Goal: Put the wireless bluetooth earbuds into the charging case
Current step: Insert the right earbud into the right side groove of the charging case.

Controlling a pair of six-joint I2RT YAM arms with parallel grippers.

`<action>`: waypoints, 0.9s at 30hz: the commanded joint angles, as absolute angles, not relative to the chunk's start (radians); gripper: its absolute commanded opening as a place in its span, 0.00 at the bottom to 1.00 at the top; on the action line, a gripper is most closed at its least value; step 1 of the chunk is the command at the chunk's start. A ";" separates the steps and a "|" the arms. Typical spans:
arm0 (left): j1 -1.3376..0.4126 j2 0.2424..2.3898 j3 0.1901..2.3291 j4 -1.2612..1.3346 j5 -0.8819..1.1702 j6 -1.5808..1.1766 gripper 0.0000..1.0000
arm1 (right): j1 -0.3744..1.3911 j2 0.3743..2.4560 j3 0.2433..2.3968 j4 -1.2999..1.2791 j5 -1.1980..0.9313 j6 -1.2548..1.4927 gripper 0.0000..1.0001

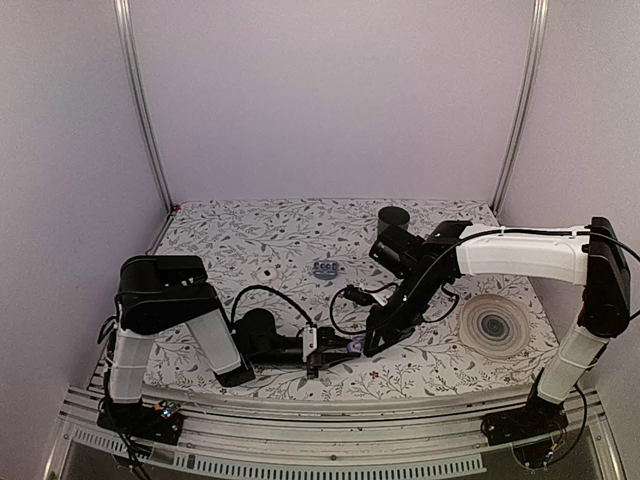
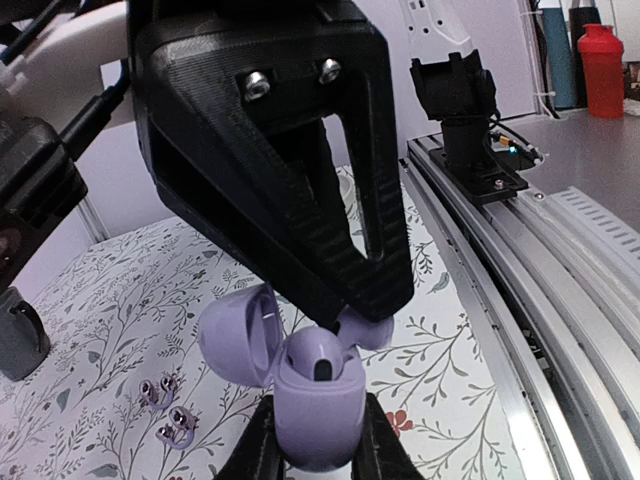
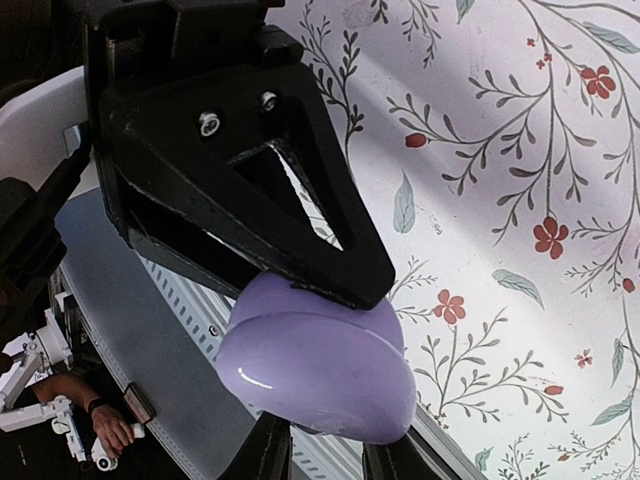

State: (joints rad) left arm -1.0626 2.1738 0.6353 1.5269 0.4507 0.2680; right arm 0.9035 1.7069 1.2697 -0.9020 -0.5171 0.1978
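- The charging case [image 2: 315, 410] is a small, glossy lilac pebble with smooth, rounded shells. It sits low in the centre of the left wrist view.
- It stands open, with the hinged lid [image 2: 235, 335] tipped back to the left as a shallow cup.
- The open top of the base shows one dark oval mark. I cannot tell whether a socket is filled.
- From the right wrist view only the shiny outer backs of the two shells show, as joined lobes.
- The left pincer [image 2: 318, 432] clamps the base of the case, with a matte black finger against each side.
- The right pincer [image 2: 345, 315] reaches down from the upper left, ribbed black plastic with hollow triangular fingers. Its tips lie close together at the rear rim of the case, and I cannot tell whether they hold anything.
- Two small lilac pieces [image 2: 158, 390] with dark, shiny hollows lie on the surface [image 2: 120, 290] just left of the case. They are too small to identify.
- The surface is white, printed with grey-green leafy sprigs and small red flowers.
- A ridged metal rail [image 2: 520, 330] borders it on the right.
- In the top view a dark cylindrical mug [image 1: 394, 216] stands at upper centre.
- A round plate [image 1: 494, 325] with a spiral pattern lies at right.
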 commanded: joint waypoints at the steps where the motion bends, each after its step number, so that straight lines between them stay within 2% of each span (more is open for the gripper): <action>1: -1.100 2.177 0.668 1.822 0.497 0.245 0.00 | 0.902 1.713 1.299 -0.857 -0.450 0.210 0.27; 27: -1.072 2.221 0.728 1.823 0.496 0.137 0.00 | 0.896 1.691 1.332 -0.868 -0.370 0.242 0.31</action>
